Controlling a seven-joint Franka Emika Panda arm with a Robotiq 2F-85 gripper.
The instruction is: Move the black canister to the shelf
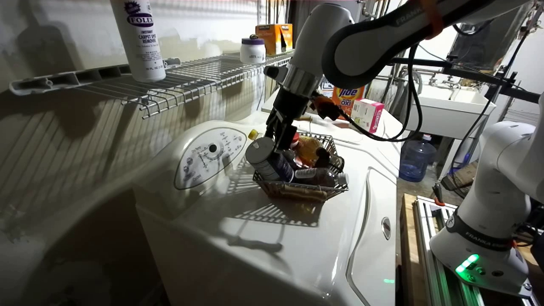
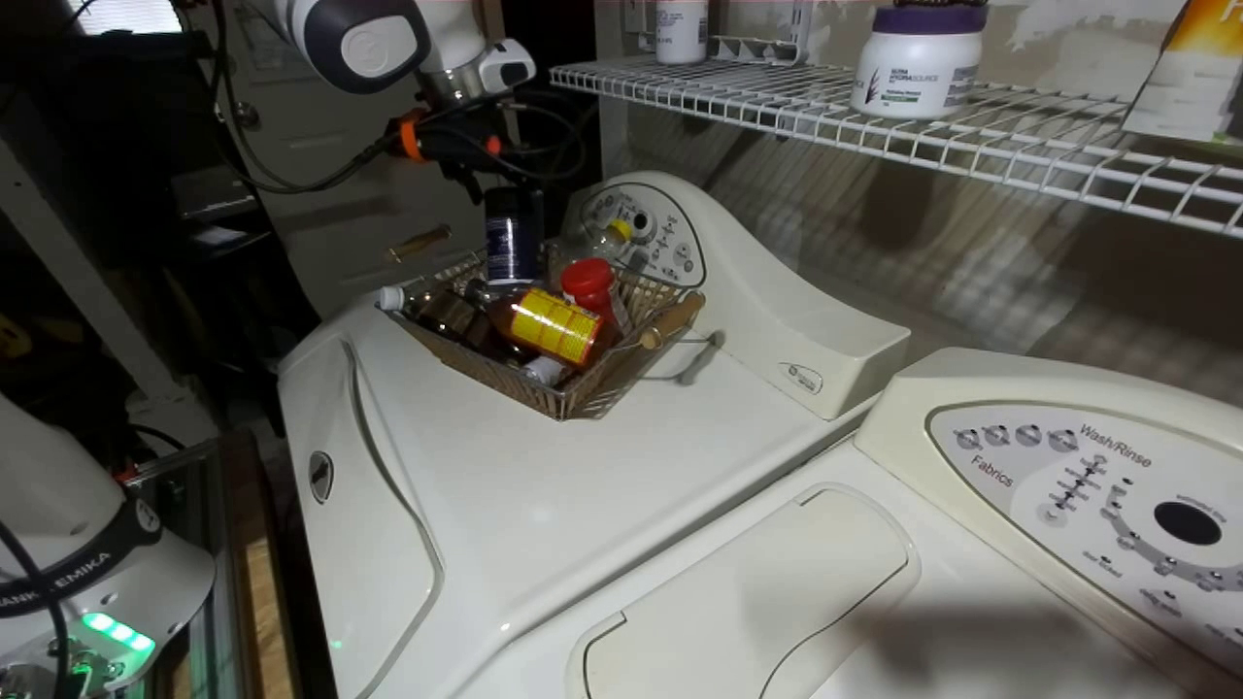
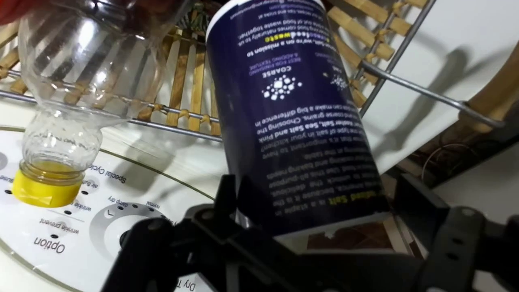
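Note:
The black canister is a dark navy-black salt cylinder with white print and pale ends. It stands tilted in the basket and shows in both exterior views (image 1: pixel 276 165) (image 2: pixel 512 250) and in the wrist view (image 3: pixel 296 109). My gripper (image 1: pixel 274 141) is at its upper end, also in an exterior view (image 2: pixel 510 194). In the wrist view the gripper's (image 3: pixel 316 188) fingers stand on either side of the canister, with a gap at the right finger; the left finger overlaps its edge. The shelf, white wire, runs along the wall in both exterior views (image 1: pixel 204 80) (image 2: pixel 835 121).
The basket (image 1: pixel 297 192) also holds a clear yellow-capped bottle (image 3: pixel 52 162), a red-lidded jar (image 2: pixel 588 282) and other bottles. On the shelf stand a white spray bottle (image 1: pixel 142 46), a purple-lidded jar (image 1: pixel 253 52) and an orange box (image 1: pixel 272 38). The dryer's control panel (image 1: pixel 212 157) rises beside the basket.

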